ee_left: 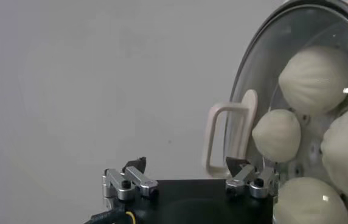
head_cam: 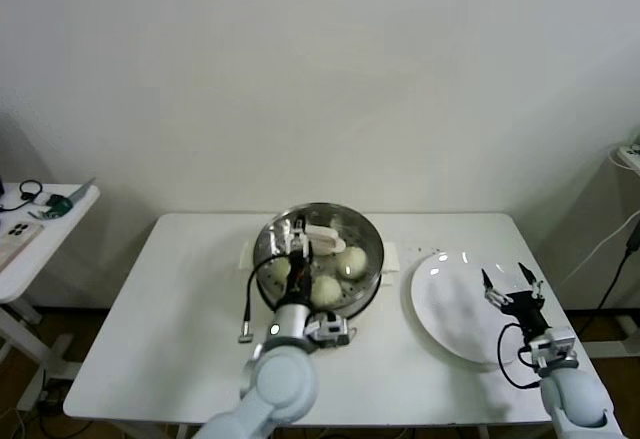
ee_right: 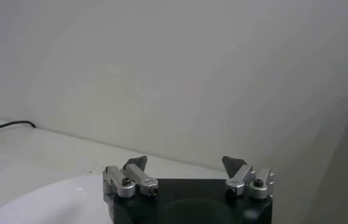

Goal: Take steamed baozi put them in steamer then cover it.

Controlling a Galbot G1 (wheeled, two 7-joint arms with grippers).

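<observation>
The steamer (head_cam: 372,240) stands mid-table with the cover on it; the cover's cream bar handle (head_cam: 325,238) lies across the top. Under the glass I see several baozi (head_cam: 350,260), and the left wrist view shows them too, one baozi (ee_left: 315,79) lying behind the cover's glass (ee_left: 264,79). My left gripper (head_cam: 296,243) hovers over the pot's left part, open, with nothing held. The bar handle (ee_left: 227,141) stands just beyond one fingertip of that gripper (ee_left: 186,164), outside the jaws. My right gripper (head_cam: 511,283) hangs open and empty above the plate; the right wrist view shows it (ee_right: 184,162) too.
A flat white plate (head_cam: 450,311) lies right of the steamer; its rim (ee_right: 40,204) shows under the right gripper. A black cable with a plug (head_cam: 245,336) hangs from my left arm. A side table (head_cam: 45,221) with small items stands far left.
</observation>
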